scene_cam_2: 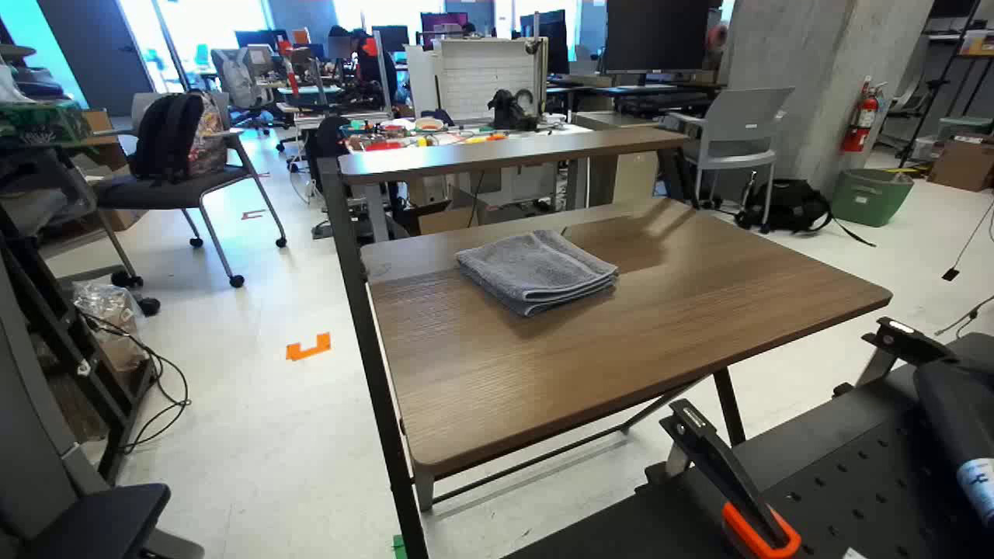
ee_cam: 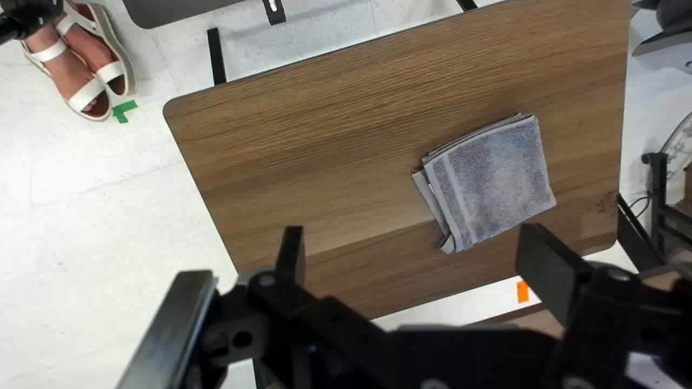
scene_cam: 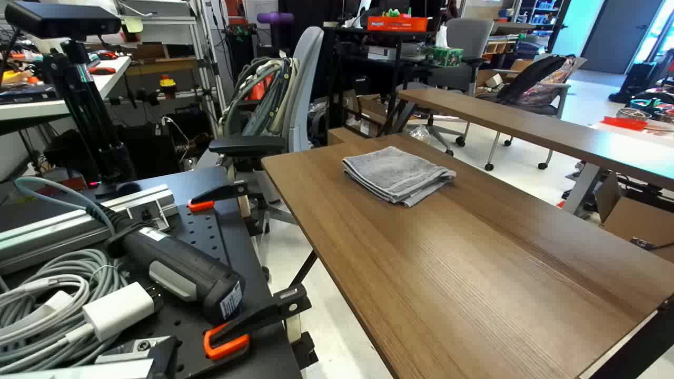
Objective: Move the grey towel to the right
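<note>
In an exterior view, there's the grey towel (scene_cam: 392,172), folded flat on the brown desk (scene_cam: 474,273), up near its far end, an office chair (scene_cam: 305,95) just beside the corner. In an exterior view, too, the towel sits towards the back edge, folded layers showing, a green bin (scene_cam_2: 870,196) and a black bag (scene_cam_2: 786,205) side by side beyond. Wrist view: the pincer (ee_cam: 412,243) is spread wide, and there's the towel past it on the desk, right of centre, with sandalled feet (ee_cam: 70,75) at top left.
</note>
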